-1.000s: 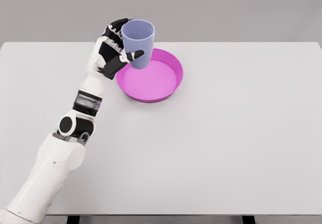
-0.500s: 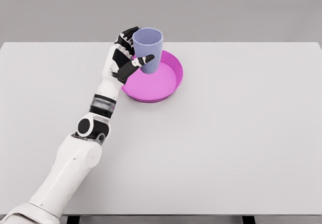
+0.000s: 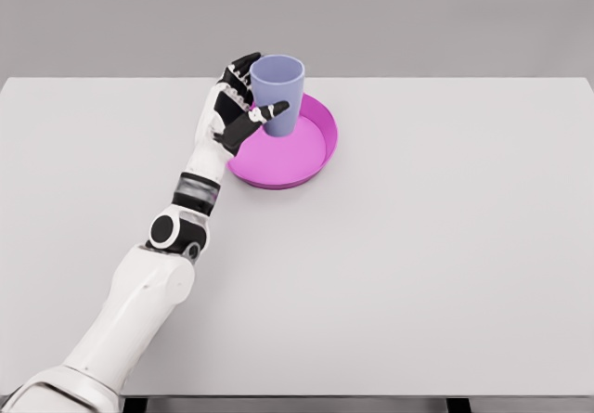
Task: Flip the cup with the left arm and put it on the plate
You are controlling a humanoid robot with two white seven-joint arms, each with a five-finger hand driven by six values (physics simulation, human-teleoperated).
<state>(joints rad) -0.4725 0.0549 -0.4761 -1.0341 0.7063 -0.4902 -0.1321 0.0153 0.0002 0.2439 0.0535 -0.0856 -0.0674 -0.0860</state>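
A pale blue cup (image 3: 277, 93) stands upright with its mouth up, over the far left part of the magenta plate (image 3: 290, 158). My left hand (image 3: 243, 102) is curled around the cup's left side, thumb across its front. I cannot tell whether the cup's base touches the plate. The left arm reaches in from the lower left. The right arm is out of view.
The plate sits on a white table (image 3: 418, 246), a little left of centre toward the far edge. Behind the table is a plain grey wall.
The left hand has carried the cup to the right and slightly down, from beside the plate's left rim to over the plate. The arm has shifted to the right.
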